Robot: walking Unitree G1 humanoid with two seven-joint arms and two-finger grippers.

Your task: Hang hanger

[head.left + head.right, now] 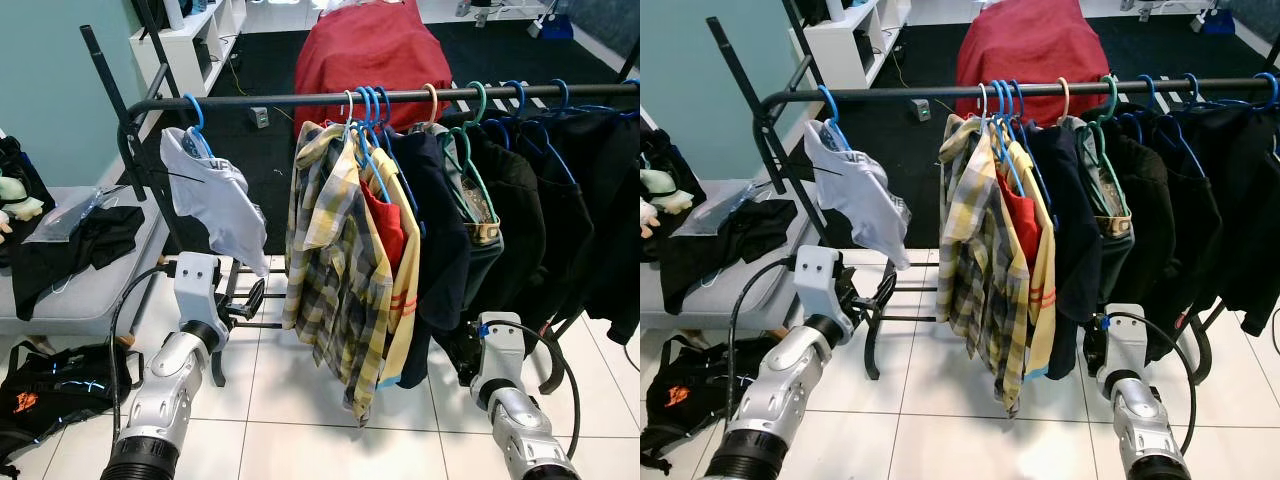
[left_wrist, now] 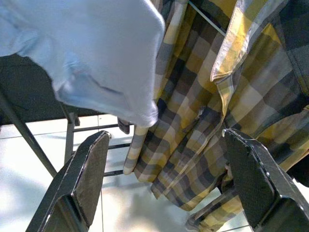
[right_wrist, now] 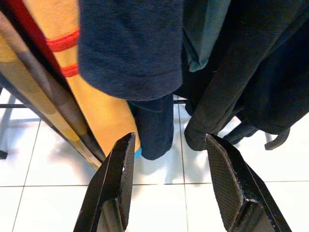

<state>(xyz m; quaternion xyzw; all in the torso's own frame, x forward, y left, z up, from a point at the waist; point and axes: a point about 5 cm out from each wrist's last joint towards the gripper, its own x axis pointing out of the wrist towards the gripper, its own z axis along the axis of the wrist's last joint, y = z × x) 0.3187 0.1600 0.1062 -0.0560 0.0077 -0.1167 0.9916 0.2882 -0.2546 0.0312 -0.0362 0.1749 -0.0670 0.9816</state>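
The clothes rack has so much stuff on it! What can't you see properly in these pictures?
- Rack rail: its right end is cut off by the edge of both eye views.
- Dark coats: they overlap, so how many hang there cannot be counted.
- Red garment: mostly hidden behind the yellow plaid shirt.
- Rack feet: partly hidden by the grippers.

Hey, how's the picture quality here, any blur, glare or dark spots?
Eye views: sharp, evenly lit, dark clothes lose detail. Left wrist view: white shirt soft and slightly washed out, floor tiles glare. Right wrist view: clear, bright tiles, soft shadows under the garments.
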